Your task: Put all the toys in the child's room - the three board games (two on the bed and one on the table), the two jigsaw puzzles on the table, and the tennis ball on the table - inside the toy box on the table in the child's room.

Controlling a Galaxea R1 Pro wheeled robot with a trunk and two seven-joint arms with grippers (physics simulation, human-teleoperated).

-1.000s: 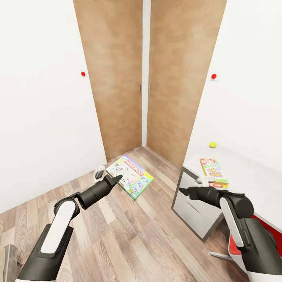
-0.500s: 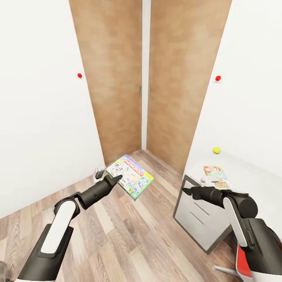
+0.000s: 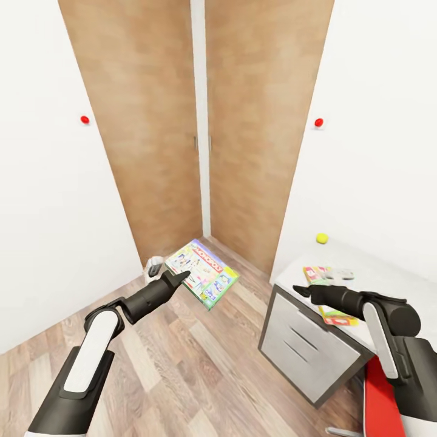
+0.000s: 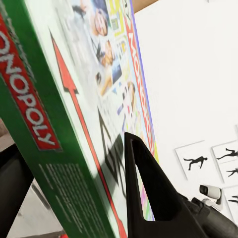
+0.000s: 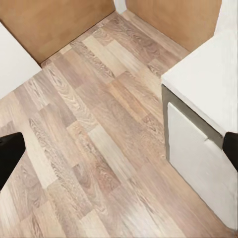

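Left end effector (image 3: 176,278) closed on the Monopoly box (image 3: 203,273), held tilted in the air above the wood floor (image 3: 182,364), in front of the brown wardrobe doors (image 3: 243,121). In the left wrist view the green side of the Monopoly box (image 4: 44,129) sits between the dark fingers (image 4: 148,183), one finger pressed on the printed face.

Right end effector (image 3: 301,291) hangs over the near corner of the surface (image 3: 394,273). In the right wrist view its fingertips (image 5: 10,153) stand far apart at opposite edges with nothing between them, so wide open and empty; below it the floor (image 5: 89,139) and the corner of the surface (image 5: 203,84) with a white drawer front (image 5: 198,163).

On the surface: Skip-Bo box (image 3: 325,285) lying flat just behind the right arm, partly covered by it; tennis ball (image 3: 321,238) farther back near the white wall (image 3: 376,152), well apart from the Skip-Bo box. Drawer unit (image 3: 303,346) under the near end. Red chair (image 3: 379,400) low beside the right arm. Small red dots on the walls at either side (image 3: 85,119) (image 3: 318,122).
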